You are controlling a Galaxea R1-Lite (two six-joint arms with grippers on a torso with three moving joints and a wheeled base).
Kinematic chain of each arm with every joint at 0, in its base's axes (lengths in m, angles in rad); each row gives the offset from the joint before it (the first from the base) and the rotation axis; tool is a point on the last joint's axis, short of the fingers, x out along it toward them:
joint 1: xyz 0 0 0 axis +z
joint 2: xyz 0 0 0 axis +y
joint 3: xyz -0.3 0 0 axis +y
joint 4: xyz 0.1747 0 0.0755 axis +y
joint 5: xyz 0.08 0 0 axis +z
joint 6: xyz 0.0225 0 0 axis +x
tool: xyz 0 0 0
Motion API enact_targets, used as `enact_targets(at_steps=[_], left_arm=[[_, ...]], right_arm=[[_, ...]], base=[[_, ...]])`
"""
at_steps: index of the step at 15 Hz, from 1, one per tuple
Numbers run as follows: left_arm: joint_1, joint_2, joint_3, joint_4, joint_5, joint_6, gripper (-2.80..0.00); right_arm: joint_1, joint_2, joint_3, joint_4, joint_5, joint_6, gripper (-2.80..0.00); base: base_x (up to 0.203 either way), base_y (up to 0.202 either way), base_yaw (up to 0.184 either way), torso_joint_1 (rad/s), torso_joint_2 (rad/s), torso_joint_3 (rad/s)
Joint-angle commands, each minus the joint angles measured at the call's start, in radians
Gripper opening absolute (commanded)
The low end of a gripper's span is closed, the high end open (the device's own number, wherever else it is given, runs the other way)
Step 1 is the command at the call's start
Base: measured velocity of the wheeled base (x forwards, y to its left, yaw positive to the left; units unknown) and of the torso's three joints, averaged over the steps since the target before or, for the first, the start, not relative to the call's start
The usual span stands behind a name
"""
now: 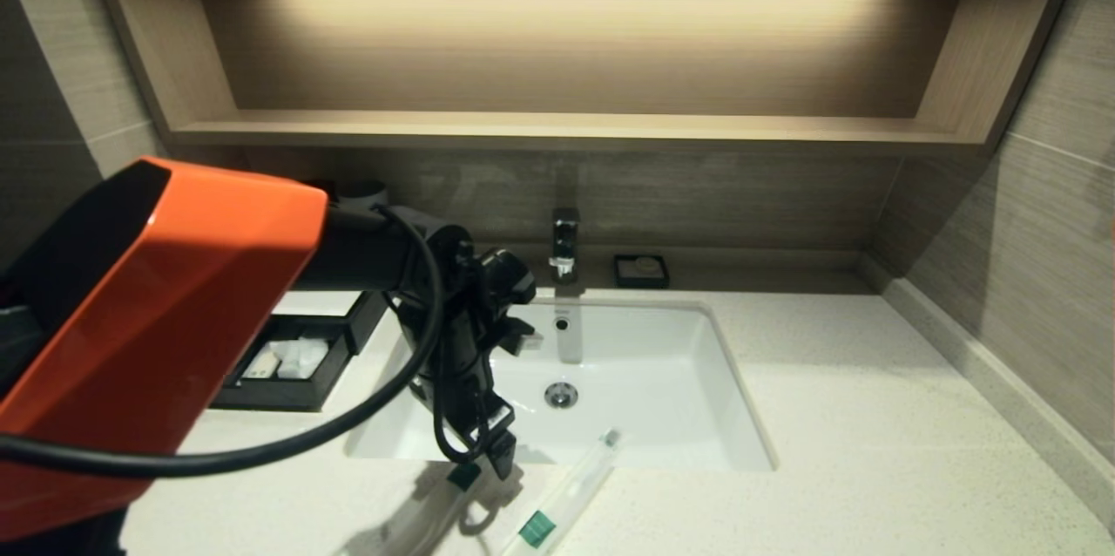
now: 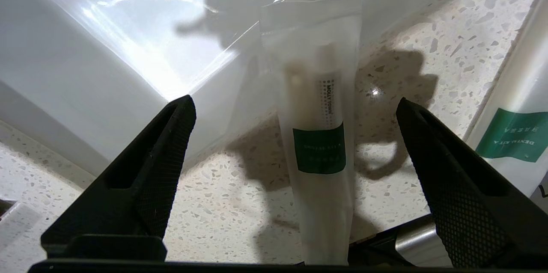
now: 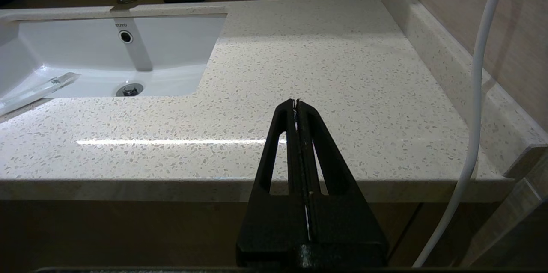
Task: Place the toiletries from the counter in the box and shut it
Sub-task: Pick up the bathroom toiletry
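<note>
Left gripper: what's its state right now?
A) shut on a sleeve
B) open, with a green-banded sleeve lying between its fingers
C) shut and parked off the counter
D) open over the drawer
B: the left gripper has its black fingers spread wide over the counter, either side of the sleeve, touching nothing.

The left arm reaches forward and bends down over the near rim of the sink [image 1: 749, 417], its wrist pointing downward. The left gripper [image 2: 295, 110] hangs just in front of that rim, its two black fingers [image 2: 167, 153] spread wide apart. The right gripper [image 3: 297, 106] sits low, out past the sink's right side, fingers pressed together.
</note>
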Motion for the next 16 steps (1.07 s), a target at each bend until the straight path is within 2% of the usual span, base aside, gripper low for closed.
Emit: enact_targets(at_steps=[1, 14, 15, 16], left_arm=[[-0.003, 0.006, -0.003, 0.005, -0.001, 0.001, 0.0], [-0.003, 0.028, -0.005, -0.003, 0.0, 0.002, 0.0], [-0.003, 0.028, -0.005, -0.003, 0.0, 0.002, -2.8], [-0.003, 0.028, -0.003, -0.001, 0.0, 0.002, -2.8]], right_arm=[[0.0, 0.0, 0.0, 0.0, 0.0, 0.0, -2.8], [0.0, 0.0, 0.0, 0.0, 0.0, 0.0, -2.8], [0.0, 0.0, 0.0, 0.0, 0.0, 0.0, -2.8], [0.0, 0.0, 0.0, 0.0, 0.0, 0.0, -2.8]], base=[[0.0, 0.0, 0.0, 0.0, 0.0, 0.0], [0.0, 0.0, 0.0, 0.0, 0.0, 0.0], [0.0, 0.0, 0.0, 0.0, 0.0, 0.0], [0.0, 0.0, 0.0, 0.0, 0.0, 0.0]])
